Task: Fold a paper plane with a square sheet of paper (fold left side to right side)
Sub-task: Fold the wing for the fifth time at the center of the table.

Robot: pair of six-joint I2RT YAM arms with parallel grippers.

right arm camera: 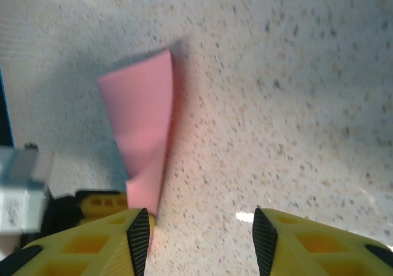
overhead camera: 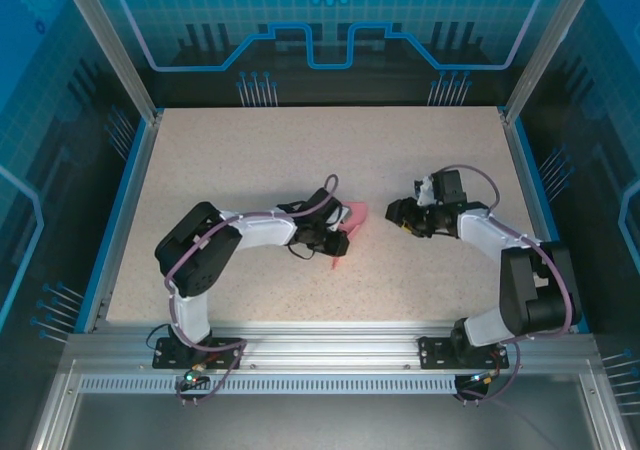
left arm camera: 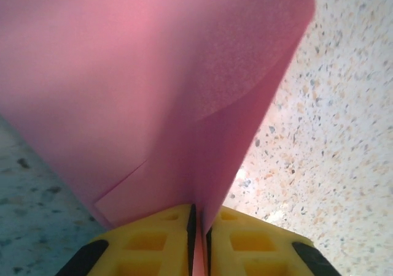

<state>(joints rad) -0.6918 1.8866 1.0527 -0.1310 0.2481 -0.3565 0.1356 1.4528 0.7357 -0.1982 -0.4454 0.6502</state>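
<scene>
L tool pinches pink paper, jaws nearly together; R tool spread, near paper.

— Where does the overhead look from?
— High above and behind my two bases, facing down over the whole table, far off.
— And the wrists?
— The left one peers past my left fingers, right up against the pink paper. The right one looks down past my right fingers, a bit farther back. All three share that paper.
</scene>
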